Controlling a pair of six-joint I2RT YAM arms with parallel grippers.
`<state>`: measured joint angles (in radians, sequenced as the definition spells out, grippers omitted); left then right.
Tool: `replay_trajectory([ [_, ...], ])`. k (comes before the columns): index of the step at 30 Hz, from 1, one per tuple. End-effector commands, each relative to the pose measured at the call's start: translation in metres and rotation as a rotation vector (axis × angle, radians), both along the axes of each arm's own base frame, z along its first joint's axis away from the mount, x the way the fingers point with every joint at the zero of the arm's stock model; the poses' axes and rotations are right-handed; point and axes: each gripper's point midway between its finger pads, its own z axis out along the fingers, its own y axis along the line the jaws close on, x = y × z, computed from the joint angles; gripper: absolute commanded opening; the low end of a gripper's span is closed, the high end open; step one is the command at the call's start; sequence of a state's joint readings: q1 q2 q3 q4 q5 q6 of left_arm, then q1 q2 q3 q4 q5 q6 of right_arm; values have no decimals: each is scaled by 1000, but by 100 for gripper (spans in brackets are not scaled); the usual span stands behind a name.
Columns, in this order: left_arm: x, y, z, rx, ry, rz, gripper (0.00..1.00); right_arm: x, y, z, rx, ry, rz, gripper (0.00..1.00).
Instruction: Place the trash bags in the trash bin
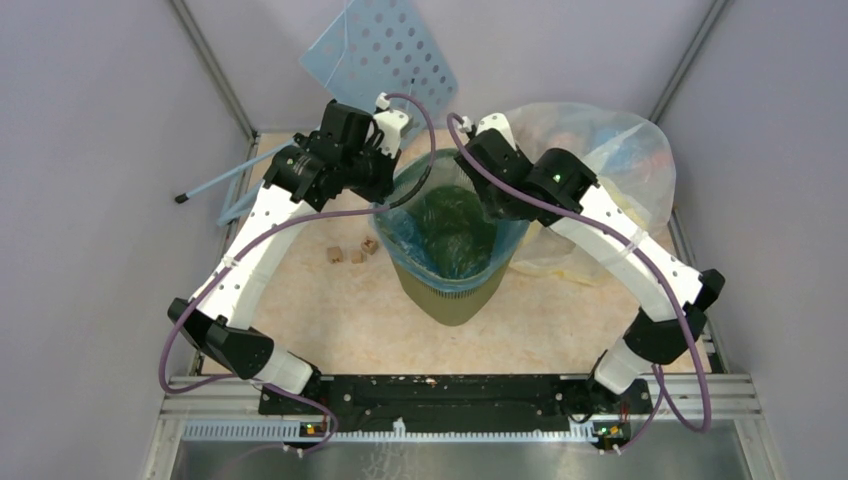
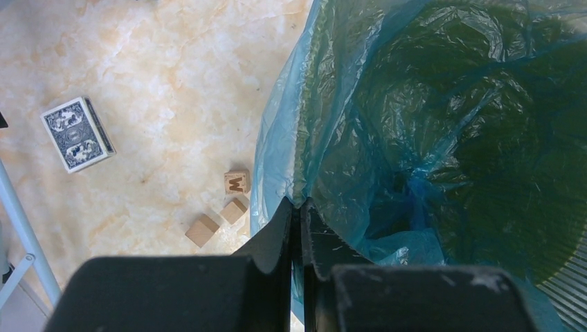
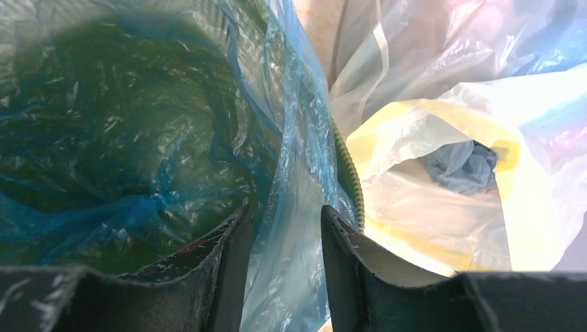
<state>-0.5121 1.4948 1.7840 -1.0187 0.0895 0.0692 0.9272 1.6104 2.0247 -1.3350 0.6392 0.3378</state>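
The left gripper (image 2: 299, 205) is squeezed tight on the edge of the thin, crinkly light-blue plastic bag (image 2: 277, 124), right at the rim of the olive-green plastic bin (image 1: 452, 297). The right gripper (image 3: 284, 218) has its fingers apart, with the bag's other edge hanging loose between them. The bag sits inside the bin and folds over the rim. A big clear bag of colourful stuff (image 1: 610, 150) presses against the bin's right side. On the left, the pale marble-look table (image 1: 330, 320) has room. Three small wooden blocks (image 2: 234, 209) and a blue card box (image 2: 76, 133) lie there. Grey walls (image 1: 90, 150) stand close on both sides.
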Motion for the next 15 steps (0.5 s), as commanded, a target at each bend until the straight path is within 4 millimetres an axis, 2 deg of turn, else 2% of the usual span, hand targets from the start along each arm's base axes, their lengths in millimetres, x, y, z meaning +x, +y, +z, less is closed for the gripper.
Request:
replay_trajectory([
  [1,-1,3,17,-30,-52,11,0,3,-5,-6,-42,-11,-28,39],
  [5,-1,5,17,-18,-55,16,0,5,-10,-7,-71,-18,-50,24],
  [9,0,10,15,3,-60,31,0,5,-18,2,-67,-48,-81,10],
  [12,3,13,11,23,-59,46,0,3,-21,10,-40,-69,-78,6],
  [15,4,13,6,27,-52,51,0,2,-25,12,-10,-76,-70,6],
])
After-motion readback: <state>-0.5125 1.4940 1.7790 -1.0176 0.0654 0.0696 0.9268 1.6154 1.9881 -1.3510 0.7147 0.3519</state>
